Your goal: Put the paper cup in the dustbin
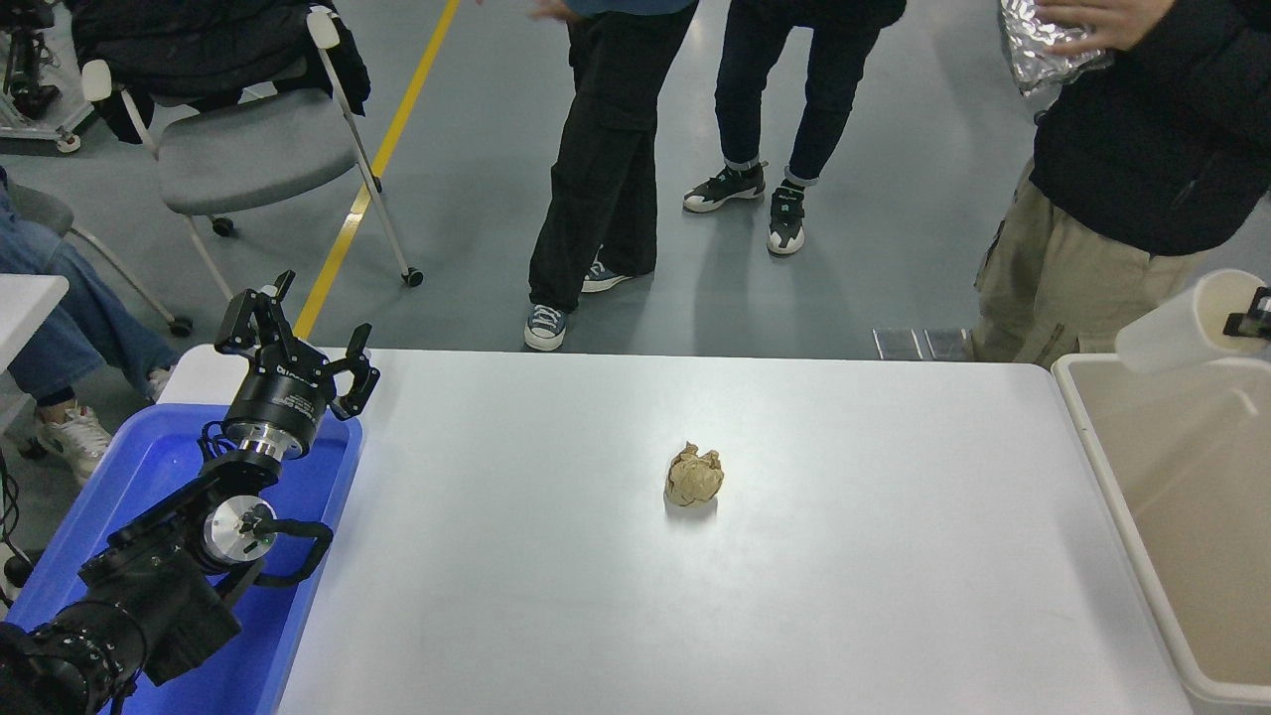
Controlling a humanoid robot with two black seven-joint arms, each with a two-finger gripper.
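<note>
Carry step: right gripper (1253, 323) pinches cup (1177, 326) rim, tilted above bin (1082, 417) (left gripper (298, 348) parked, open). Next: let go w/ cup over bin.

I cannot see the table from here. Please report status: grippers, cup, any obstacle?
Right gripper shut on cup, held tilted above the bin far rim. Left gripper parked open over blue tray. Nothing in the way.

Left arm parked lower left, left gripper (295, 343) fingers spread. Right gripper (1253, 322) barely showed at right edge, pinching cup rim.
</note>
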